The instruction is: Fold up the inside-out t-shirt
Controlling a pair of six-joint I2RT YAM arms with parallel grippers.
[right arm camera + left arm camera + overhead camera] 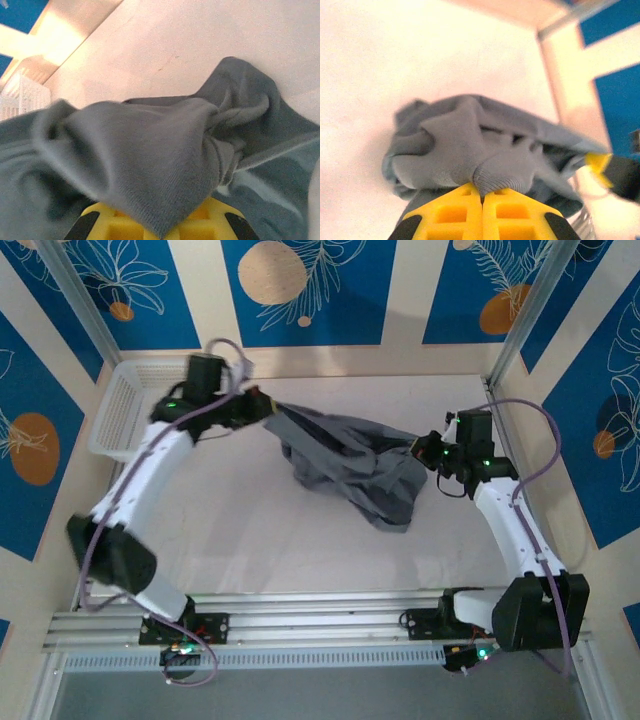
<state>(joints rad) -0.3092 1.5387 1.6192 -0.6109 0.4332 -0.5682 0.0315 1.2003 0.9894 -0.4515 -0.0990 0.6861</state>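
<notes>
The inside-out t-shirt [345,462] is a crumpled slate-grey heap, stretched between both arms over the middle of the white table. My left gripper [262,406] pinches its upper left end; in the left wrist view the yellow fingers [447,212] meet with a ribbed fold of the t-shirt [470,145] caught at their tips. My right gripper [420,449] holds the right end. In the right wrist view the t-shirt [150,165] drapes over the yellow fingers [102,225] and runs down between them.
A white basket [122,410] stands at the back left of the table [240,540], just behind the left arm. Blue patterned walls and metal frame posts [520,320] close the table in on three sides.
</notes>
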